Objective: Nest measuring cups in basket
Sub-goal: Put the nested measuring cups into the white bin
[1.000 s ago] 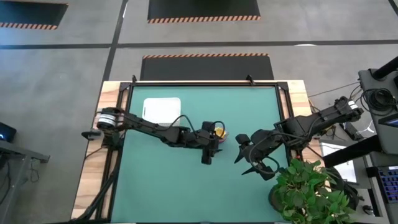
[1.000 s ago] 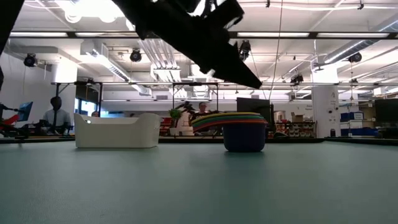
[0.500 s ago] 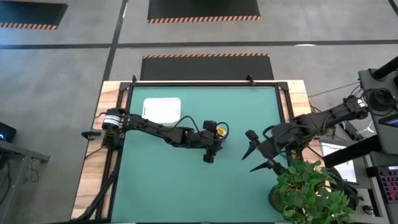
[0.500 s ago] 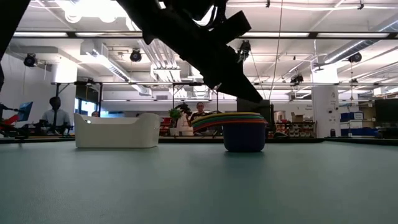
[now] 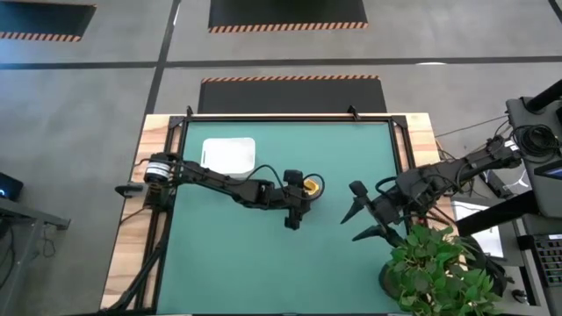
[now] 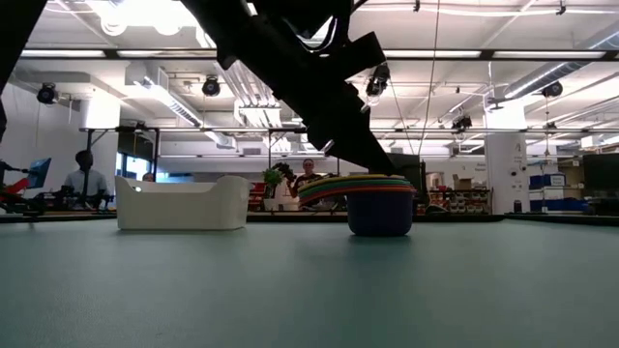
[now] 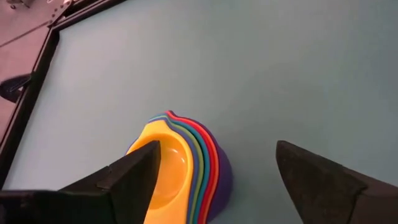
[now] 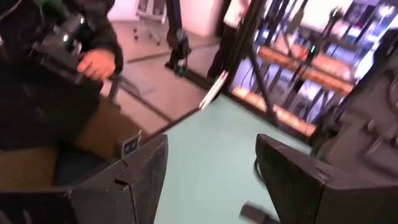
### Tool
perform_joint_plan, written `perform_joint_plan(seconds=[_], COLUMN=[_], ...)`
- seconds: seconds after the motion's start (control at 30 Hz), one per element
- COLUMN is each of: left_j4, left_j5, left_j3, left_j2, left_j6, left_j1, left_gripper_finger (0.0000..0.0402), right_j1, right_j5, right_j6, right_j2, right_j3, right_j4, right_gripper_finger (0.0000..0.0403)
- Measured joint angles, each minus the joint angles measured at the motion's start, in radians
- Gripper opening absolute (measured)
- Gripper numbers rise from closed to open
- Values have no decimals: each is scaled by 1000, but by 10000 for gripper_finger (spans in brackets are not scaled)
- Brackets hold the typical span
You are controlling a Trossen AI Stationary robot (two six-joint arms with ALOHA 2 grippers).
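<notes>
The measuring cups (image 7: 186, 167) stand nested in one stack on the table, near its middle, yellow innermost and purple outermost. In the low view the stack (image 6: 379, 213) rests on its dark base, its handles fanned out to one side. My left gripper (image 7: 217, 163) is open and hangs just over the stack (image 5: 309, 186), one finger above the yellow cup, the other over bare mat. The white basket (image 5: 229, 155) sits toward the far left corner, apart from the cups. My right gripper (image 5: 356, 213) is open, to the right of the stack, holding nothing. My left gripper comes at the stack slanting down from the table's left. One finger (image 7: 134, 171) overlaps the yellow cup's rim (image 7: 163, 138). I cannot tell whether it touches the rim.
A potted plant (image 5: 439, 272) stands at the near right corner, close under my right arm. The basket (image 6: 182, 203) has low white walls. Bare green mat lies between basket and cups. A person (image 8: 81, 56) holding a device shows beyond the table in the right wrist view.
My left gripper has come down toward the top of the cup stack, staying open. My right gripper has drawn back toward the table's right edge, away from the stack. The cups have not moved.
</notes>
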Motion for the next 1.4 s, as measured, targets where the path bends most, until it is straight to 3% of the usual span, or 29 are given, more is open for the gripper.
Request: perform_joint_plan(seconds=[0.27,0.63,0.9,1.17,1.4], left_j4=[1,-24,-243,-234,-360], left_j5=[0,0,1,-12,-21], left_j3=[0,0,78,90,186], left_j2=[0,0,-1,-1,-2], left_j6=[-6,-37,-86,-12,75], left_j1=[0,-17,-37,-35,-29], left_gripper_finger=[286,283,283,283,283], right_j1=[-2,-2,-2,-2,-2], right_j5=[1,14,17,17,17], right_j6=[-86,-61,-44,-44,-23], right_j2=[56,-7,-76,-107,-118], right_j3=[-5,-38,-63,-79,-83], right_j4=[55,46,25,12,-17], right_gripper_finger=[231,231,231,231,231])
